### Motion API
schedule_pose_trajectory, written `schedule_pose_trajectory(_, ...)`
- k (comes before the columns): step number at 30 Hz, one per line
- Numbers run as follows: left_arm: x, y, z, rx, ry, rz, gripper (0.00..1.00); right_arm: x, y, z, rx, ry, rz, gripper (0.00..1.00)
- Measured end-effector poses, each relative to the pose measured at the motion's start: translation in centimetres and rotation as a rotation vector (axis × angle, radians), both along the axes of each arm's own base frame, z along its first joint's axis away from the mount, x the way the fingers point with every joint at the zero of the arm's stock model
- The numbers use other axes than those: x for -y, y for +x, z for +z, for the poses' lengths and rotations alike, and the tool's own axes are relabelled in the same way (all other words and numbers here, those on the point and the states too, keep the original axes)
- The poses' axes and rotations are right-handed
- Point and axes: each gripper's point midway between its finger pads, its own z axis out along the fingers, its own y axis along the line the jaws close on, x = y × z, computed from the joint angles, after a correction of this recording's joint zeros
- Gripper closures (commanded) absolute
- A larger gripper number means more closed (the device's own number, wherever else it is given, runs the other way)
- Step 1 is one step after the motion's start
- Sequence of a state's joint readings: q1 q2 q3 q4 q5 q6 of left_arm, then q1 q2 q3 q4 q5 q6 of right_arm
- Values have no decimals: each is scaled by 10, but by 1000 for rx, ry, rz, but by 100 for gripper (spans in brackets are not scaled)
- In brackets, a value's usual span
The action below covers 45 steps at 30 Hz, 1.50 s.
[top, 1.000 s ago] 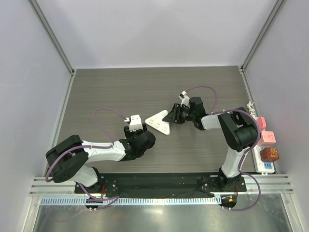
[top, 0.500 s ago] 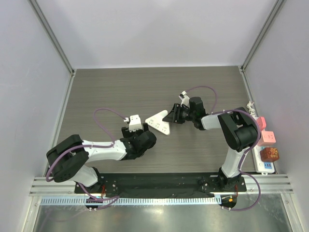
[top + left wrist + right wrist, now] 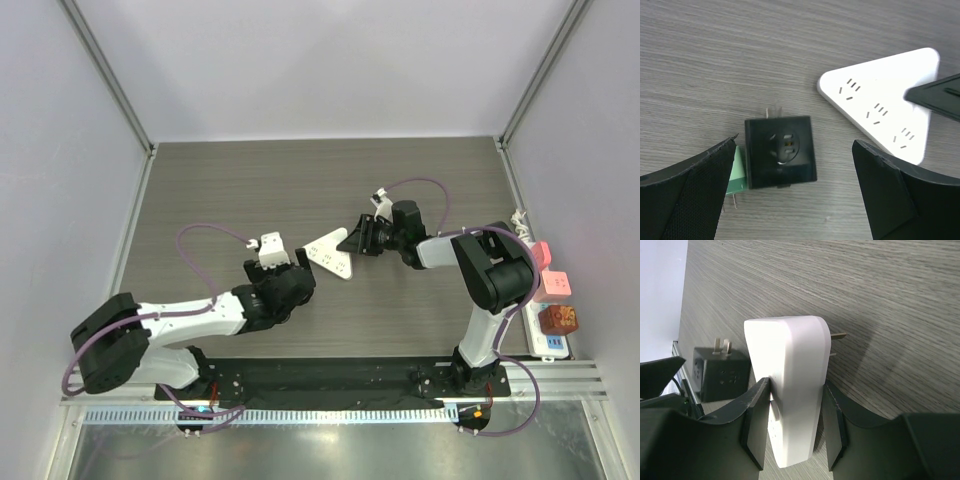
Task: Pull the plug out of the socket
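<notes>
Since a second ago, spread the left gripper (image 3: 795, 146) from half closed to fully apart, swung that arm's elbow out toward the near left and nudged the wrist slightly left. Kept the right arm and the socket (image 3: 790, 390) where they were.

Left gripper: jaws wide, holding nothing. Straddles the plug (image 3: 780, 151), with the left finger (image 3: 690, 195) just beside the plug's edge and the right finger (image 3: 900, 195) well clear of it. Black fingers, a fine woven texture on the left one.

Right gripper (image 3: 792, 425): jaws drawn in and clamped on the socket, one black finger flat against each side of the white body. Seen from above, grips it at the right corner.

Plug: off the socket, in the air just left of it and a little nearer, with a strip of table surface between the two. Square block of black matt plastic, a round recess in the upward face with small coppery contacts inside, and two thin metal prongs sticking out of the far edge. Green piece (image 3: 736, 171) with a metal pin peeking out at its left side.

Socket: white triangle with rounded corners, smooth and faintly glossy, three clusters of three slots across the face, metal blades (image 3: 837, 336) projecting from the body.

Table: grey-brown laminate with fine wood grain running left to right. Along the right edge, a white power strip (image 3: 538, 340) carrying a pink block (image 3: 541, 255) and a brown-orange block (image 3: 558, 320). Small blue label at its near end, too small to read.
</notes>
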<state>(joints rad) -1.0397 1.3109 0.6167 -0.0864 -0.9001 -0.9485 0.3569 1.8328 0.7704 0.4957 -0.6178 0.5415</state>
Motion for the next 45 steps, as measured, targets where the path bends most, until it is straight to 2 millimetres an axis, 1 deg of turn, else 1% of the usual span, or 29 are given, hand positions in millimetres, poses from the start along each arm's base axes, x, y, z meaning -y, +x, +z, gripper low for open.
schedule_pose_trajectory(4,1,-3,21,23,-55,-25,0,0,0,0,-4,3,-1,99)
schedule_pose_trajectory(7,0,-6,30,36,-82,-40,0,0,0,0,-7,5,-2,99)
schedule_pose_trajectory(9,-4,-9,26,32,-80,-49,0,0,0,0,-8,5,-2,99)
schedule_pose_trajectory(13,-14,-23,0,-18,-57,-84,0,0,0,0,-8,4,-6,99)
schedule_pose_trajectory(15,-16,-28,-6,-36,-63,-104,0,0,0,0,-8,3,-8,99)
schedule_pose_trajectory(17,-16,-31,-5,-39,-80,-118,0,0,1,0,-9,2,-14,99)
schedule_pose_trajectory(20,-14,-33,2,-26,-115,-132,0,1,4,-1,-16,0,-37,99)
schedule_pose_trajectory(23,-16,-36,9,-1,-158,-141,0,-1,16,-2,-40,11,-79,99)
schedule_pose_trajectory(26,-21,-40,13,20,-191,-148,0,-5,37,-1,-57,27,-134,99)
schedule_pose_trajectory(28,-25,-42,13,30,-208,-147,0,-8,58,1,-55,30,-181,99)
schedule_pose_trajectory(31,-28,-45,13,37,-227,-148,0,-11,101,8,-27,22,-272,99)
schedule_pose_trajectory(33,-27,-46,12,36,-229,-150,0,-14,136,11,-6,16,-338,99)
schedule_pose_trajectory(35,-26,-46,10,31,-224,-155,0,-19,175,15,26,19,-399,99)
schedule_pose_trajectory(38,-24,-48,4,15,-206,-165,0,-24,220,19,65,19,-463,99)
schedule_pose_trajectory(40,-22,-49,2,9,-200,-171,0,-25,242,20,74,17,-504,99)
schedule_pose_trajectory(41,-22,-50,1,8,-200,-175,1,-25,250,21,83,16,-521,99)
schedule_pose_trajectory(43,-20,-51,1,6,-197,-183,0,-25,263,21,88,14,-548,96)
schedule_pose_trajectory(44,-19,-52,1,6,-194,-189,0,-25,268,22,95,15,-559,93)
schedule_pose_trajectory(45,-18,-53,2,7,-193,-193,0,-26,273,22,97,17,-568,85)
